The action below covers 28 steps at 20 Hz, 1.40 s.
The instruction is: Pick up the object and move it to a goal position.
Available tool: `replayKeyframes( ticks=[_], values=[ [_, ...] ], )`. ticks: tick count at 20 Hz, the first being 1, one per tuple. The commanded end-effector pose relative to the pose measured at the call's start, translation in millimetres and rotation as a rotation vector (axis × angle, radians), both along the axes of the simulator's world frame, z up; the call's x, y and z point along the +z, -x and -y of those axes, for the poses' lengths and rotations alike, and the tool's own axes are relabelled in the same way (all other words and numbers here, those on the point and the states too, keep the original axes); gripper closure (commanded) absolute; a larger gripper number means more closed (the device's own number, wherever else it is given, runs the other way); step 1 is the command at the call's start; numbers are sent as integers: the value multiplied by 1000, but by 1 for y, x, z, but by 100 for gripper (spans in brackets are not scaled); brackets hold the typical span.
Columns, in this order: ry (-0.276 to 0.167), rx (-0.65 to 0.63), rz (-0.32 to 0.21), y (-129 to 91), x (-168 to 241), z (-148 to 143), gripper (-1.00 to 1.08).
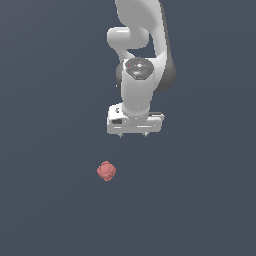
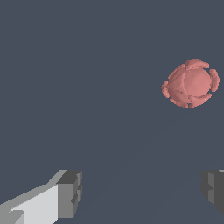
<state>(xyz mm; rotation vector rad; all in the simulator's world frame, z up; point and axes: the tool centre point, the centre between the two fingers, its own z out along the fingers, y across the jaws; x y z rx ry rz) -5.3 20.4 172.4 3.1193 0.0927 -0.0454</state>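
The object (image 1: 106,171) is a small, bumpy red-pink ball lying on the dark grey floor, nearer the camera than the arm and toward the exterior view's left of it. The wrist view shows the object (image 2: 190,83) up close, apart from both fingers. My gripper (image 1: 133,135) hangs above the floor at the end of the white arm, pointing down, and is open with nothing between its fingers. In the wrist view the gripper (image 2: 142,192) shows two grey fingertips (image 2: 70,192) set wide apart.
The flat dark grey floor (image 1: 200,200) fills the scene around the arm and the ball. The white arm's upper links (image 1: 140,40) rise behind the gripper.
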Motion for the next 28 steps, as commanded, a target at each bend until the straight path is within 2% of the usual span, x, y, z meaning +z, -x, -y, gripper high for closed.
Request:
replayKeyframes(
  ticks=[1,9,17,22,28],
  values=[
    [0,0,0,0,0,0,-92],
    [-3,-8,33,-6,13,-4,-92],
    [-4,-28,34,-9,11,-1,-92],
    [-8,-100,34,-22,3,10,-92],
    [-13,-249,33,-45,-16,35,-92]
  ],
)
